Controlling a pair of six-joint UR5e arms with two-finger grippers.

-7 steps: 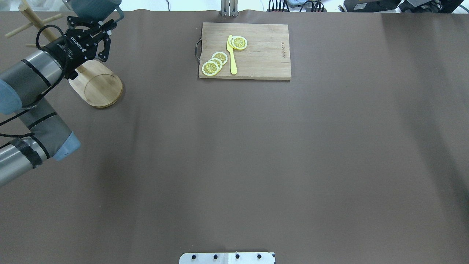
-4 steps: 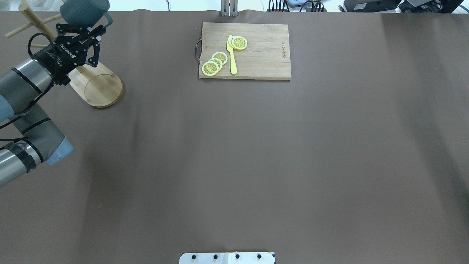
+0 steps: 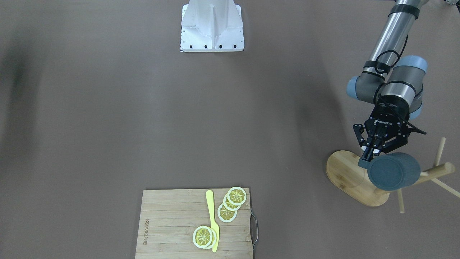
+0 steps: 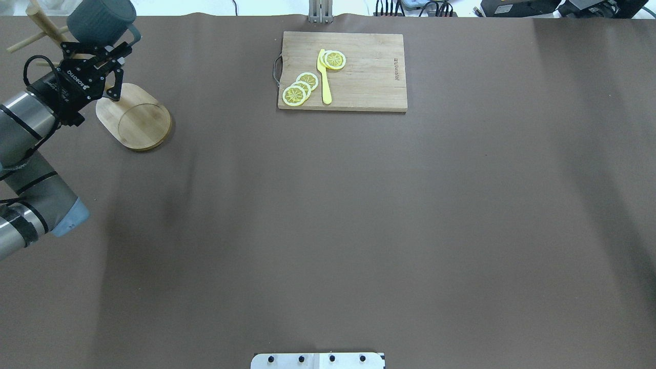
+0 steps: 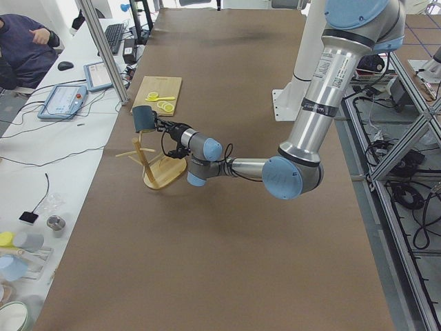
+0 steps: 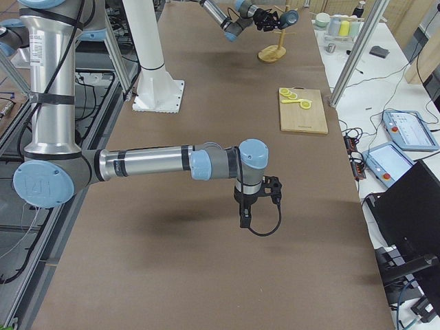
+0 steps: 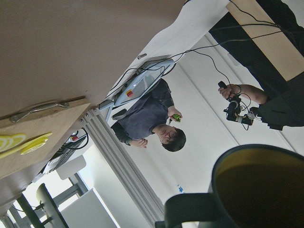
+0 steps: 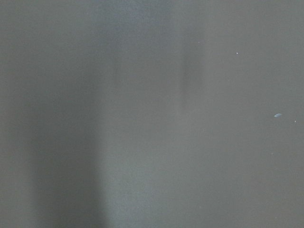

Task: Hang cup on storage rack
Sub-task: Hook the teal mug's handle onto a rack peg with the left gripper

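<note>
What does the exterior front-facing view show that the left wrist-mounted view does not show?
Only the front-facing view shows the storage rack and the left end effector shut on the cup. Only the wrist view shows the cup's yellow inside and a person. Both show the cup and the cutting board with lemon slices.

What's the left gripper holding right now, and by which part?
The left gripper holds the cup, apparently pinched at its handle.
</note>
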